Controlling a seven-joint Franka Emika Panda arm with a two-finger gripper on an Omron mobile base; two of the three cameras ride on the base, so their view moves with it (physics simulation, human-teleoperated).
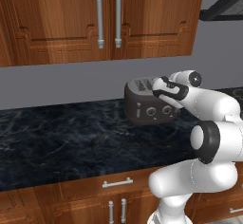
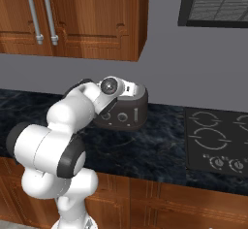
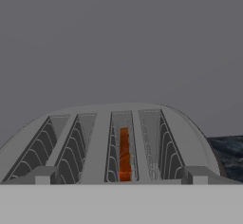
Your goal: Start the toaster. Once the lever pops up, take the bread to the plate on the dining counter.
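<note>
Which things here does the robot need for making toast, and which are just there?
Needed:
- toaster
- lever on its front
- bread, down in one slot
- open fingers just above the slots

Just there:
- wall cupboards
- stove
- black counter
- drawers below

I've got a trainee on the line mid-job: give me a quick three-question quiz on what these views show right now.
1. True or false: the pincer is shut on the bread.
2. The toaster stands on: A) the cooktop; B) the black counter; C) a shelf.
3. In the hand view, counting from the left, which slot holds the bread?

Key:
1. False; the pincer is open and hangs above the slots, holding nothing.
2. B.
3. The third slot, where the bread sits low and edge-on.
</note>
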